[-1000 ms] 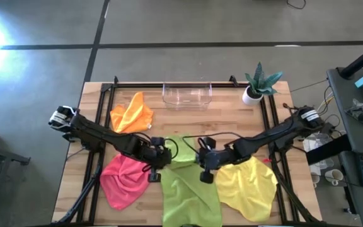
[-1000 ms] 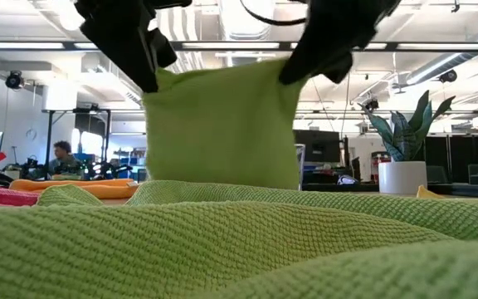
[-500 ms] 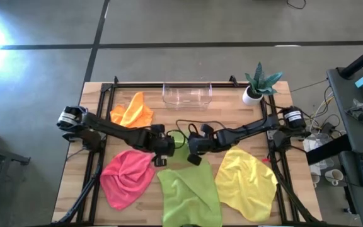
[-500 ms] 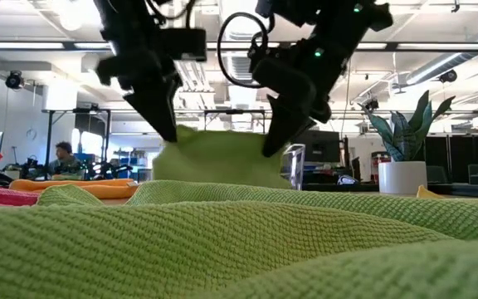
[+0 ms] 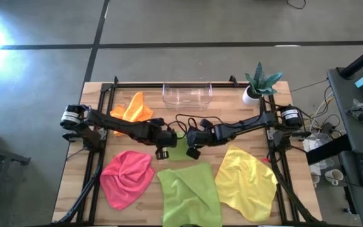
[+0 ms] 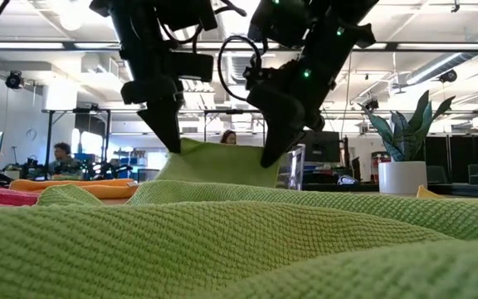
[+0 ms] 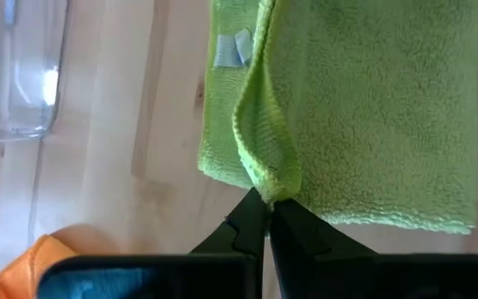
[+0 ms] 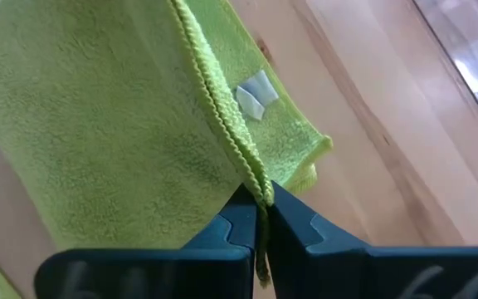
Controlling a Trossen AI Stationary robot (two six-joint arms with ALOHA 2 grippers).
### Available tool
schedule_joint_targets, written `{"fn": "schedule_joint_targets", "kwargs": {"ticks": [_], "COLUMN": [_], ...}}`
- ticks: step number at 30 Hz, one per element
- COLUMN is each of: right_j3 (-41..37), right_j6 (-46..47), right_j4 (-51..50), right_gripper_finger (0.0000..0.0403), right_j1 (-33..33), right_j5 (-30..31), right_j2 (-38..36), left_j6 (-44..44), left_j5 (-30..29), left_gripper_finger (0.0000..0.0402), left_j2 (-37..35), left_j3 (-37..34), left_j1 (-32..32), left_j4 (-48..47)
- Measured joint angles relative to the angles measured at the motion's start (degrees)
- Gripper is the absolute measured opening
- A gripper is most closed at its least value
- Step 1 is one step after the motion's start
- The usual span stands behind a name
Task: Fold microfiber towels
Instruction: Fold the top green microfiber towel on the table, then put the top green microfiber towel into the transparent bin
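Observation:
A lime green towel (image 5: 179, 149) is held up between my two grippers at the table's middle. It also shows in the low view (image 6: 221, 164). My left gripper (image 5: 164, 142) is shut on its left upper corner and my right gripper (image 5: 193, 144) on its right upper corner. A second lime green towel (image 5: 189, 191) lies spread at the near edge. The pink towel (image 5: 128, 178) lies to its left, the yellow towel (image 5: 247, 183) to its right, and the orange towel (image 5: 132, 110) at the far left. My left gripper pinches the lime green towel's corner (image 7: 270, 188) between its two fingers, where the hemmed edge doubles over. The fingers come from above, slanting down. The towel hangs below them and its lower part (image 7: 363, 108) lies on the wood. My right gripper pinches the towel's other corner at the hemmed edge (image 8: 255, 184) between its two fingers, from above and slanting down. The cloth (image 8: 123, 124) drops away below the fingers onto the table, with its white label (image 8: 254, 88) showing.
A clear plastic bin (image 5: 186, 94) stands at the far edge in the middle, and a potted plant (image 5: 258, 84) stands at the far right. Black rails (image 5: 105, 120) run along the table's left and right sides. Bare wood (image 5: 225, 113) lies between the bin and the grippers.
Both grippers have moved toward the table's far edge, downward and closer together, staying shut on the lime green towel. The towel has left the spread green towel. It hung tall before and now sits low, with its lower part laid on the wood.

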Motion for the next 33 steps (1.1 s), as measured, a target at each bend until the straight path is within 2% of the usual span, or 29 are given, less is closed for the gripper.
{"fn": "schedule_joint_targets", "kwargs": {"ticks": [12, 18, 24, 28, 33], "right_j3": [0.4, 0.6, 1.7, 4.7, 9.1], "right_j6": [0.6, 0.5, 0.5, -0.3, -2.4], "right_j4": [-0.1, -0.2, -0.7, -8.0, -20.5], "right_gripper_finger": [0.0009, 0.0035, 0.0084, 0.0117, 0.0142], "right_j1": [-0.1, -0.2, -1.1, -1.6, -1.6], "right_j5": [0.0, 0.0, 1.0, 1.5, 1.4], "right_j2": [0.0, 0.0, 0.0, -0.4, -2.3], "left_j6": [1.6, 1.4, 1.4, 1.3, -2.3], "left_j5": [0.3, 0.9, 0.8, 0.8, 2.2], "left_gripper_finger": [0.0007, 0.0051, 0.0098, 0.0115, 0.0118], "left_j2": [2.0, 2.0, 2.0, 1.3, -1.0], "left_j3": [0.0, 0.0, 0.2, 1.0, 2.1], "left_j1": [0.2, 0.7, 1.8, 2.1, 2.1], "left_j4": [0.0, 0.0, -0.3, -2.2, -6.9]}}
